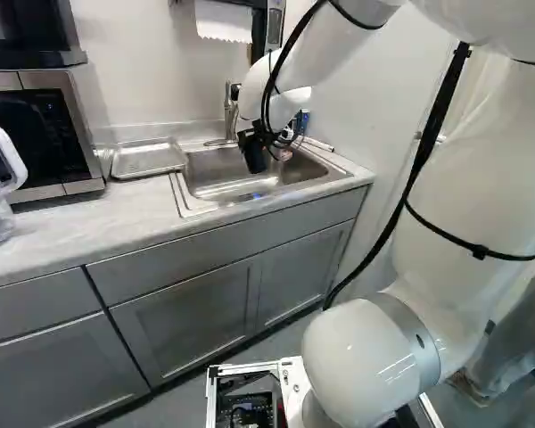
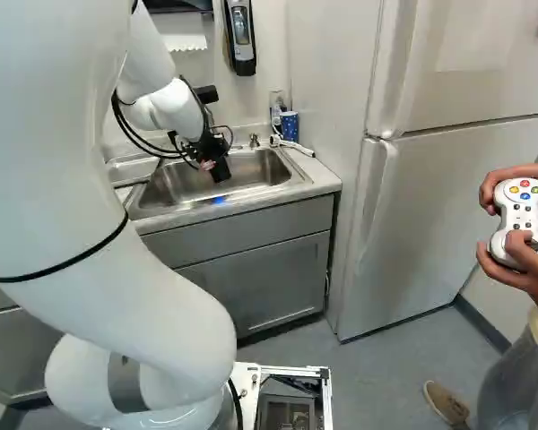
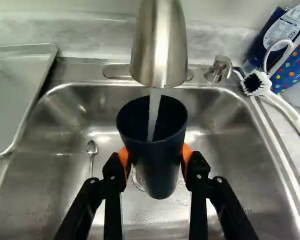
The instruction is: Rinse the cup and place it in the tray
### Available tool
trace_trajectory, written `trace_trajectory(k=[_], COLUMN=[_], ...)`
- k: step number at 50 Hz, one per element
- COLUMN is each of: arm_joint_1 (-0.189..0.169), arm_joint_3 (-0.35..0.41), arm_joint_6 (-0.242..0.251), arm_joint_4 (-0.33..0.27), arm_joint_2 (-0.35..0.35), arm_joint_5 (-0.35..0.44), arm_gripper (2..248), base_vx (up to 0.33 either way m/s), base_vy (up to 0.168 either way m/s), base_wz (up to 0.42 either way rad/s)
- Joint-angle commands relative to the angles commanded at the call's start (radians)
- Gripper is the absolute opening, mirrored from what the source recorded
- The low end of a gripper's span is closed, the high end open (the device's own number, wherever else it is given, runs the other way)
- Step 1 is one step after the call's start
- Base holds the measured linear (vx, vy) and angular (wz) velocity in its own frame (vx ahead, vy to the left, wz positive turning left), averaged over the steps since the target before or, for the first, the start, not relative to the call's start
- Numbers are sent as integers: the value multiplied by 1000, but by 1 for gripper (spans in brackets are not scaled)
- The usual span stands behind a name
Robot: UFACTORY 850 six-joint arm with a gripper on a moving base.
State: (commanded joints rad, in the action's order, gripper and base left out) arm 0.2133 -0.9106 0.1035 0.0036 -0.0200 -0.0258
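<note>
Arm (image 1: 468,178) parts, big and white, bend over the metal sink (image 3: 225,150). The top of the arm is cut off in both base views. A flat tray (image 1: 147,159) sits beside the sink, and the wrist view cuts off part of it.

The shiny tap (image 3: 160,45) points down, and its spout hides the middle of its foot. The black gripper (image 2: 203,150) looks tiny and dark in the base views. In the wrist view, the gripper (image 3: 156,157) pinches the cup (image 3: 159,172) from two sides. The cup's fat body keeps the two fingers apart. The dark cup is over the sink, under the tap, and water (image 3: 154,110) runs into it. Its inside is too dark to see how full it is.

A little spoon (image 3: 92,148) lies in the sink. The orange pads (image 3: 188,154) touch the cup and are partly hidden. The drain (image 3: 136,180) peeks out from behind the cup.
</note>
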Motion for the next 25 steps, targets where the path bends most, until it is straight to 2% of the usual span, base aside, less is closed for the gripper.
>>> trace_trajectory(k=[15, 25], arm_joint_1=[18, 18], arm_joint_3=[11, 11], arm_joint_6=[-156, -156], arm_joint_4=[0, 0], arm_joint_2=[11, 11], arm_joint_5=[0, 0], arm_gripper=[121, 121], base_vx=[0, 0], base_vy=[0, 0], base_wz=[0, 0])
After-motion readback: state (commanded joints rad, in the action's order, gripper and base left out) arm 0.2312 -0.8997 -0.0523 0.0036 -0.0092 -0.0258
